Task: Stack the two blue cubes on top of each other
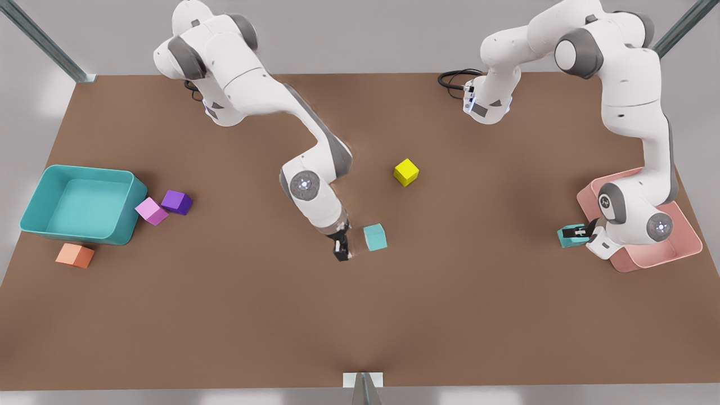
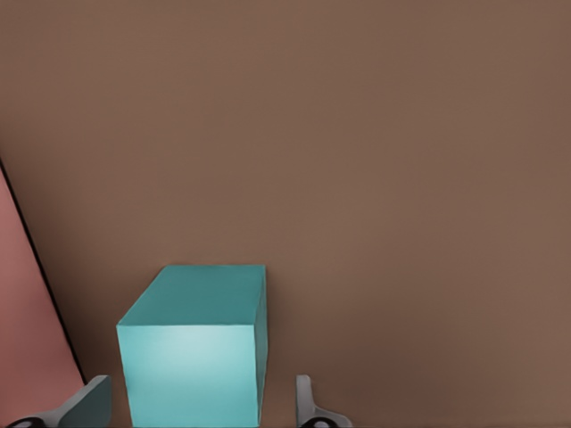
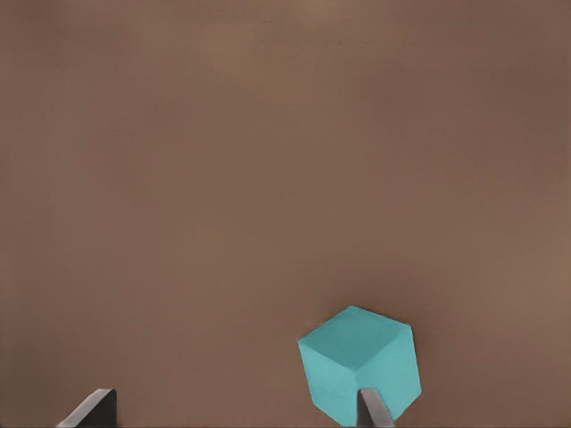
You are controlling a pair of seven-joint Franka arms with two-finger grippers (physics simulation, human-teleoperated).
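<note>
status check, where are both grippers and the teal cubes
Left gripper open around teal cube by pink bin. Right gripper open beside centre teal cube. Nothing between.

Cube (image 1: 374, 237) mid-table; second cube (image 1: 569, 237) apparently beside tray (image 1: 658, 259).

Brown tabletop (image 1: 225, 315), grey wall (image 1: 360, 34), metal struts (image 1: 45, 42), perhaps frame.

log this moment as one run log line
left gripper: open around blue cube by pink bin | right gripper: open beside centre blue cube | stack: not begun
</note>
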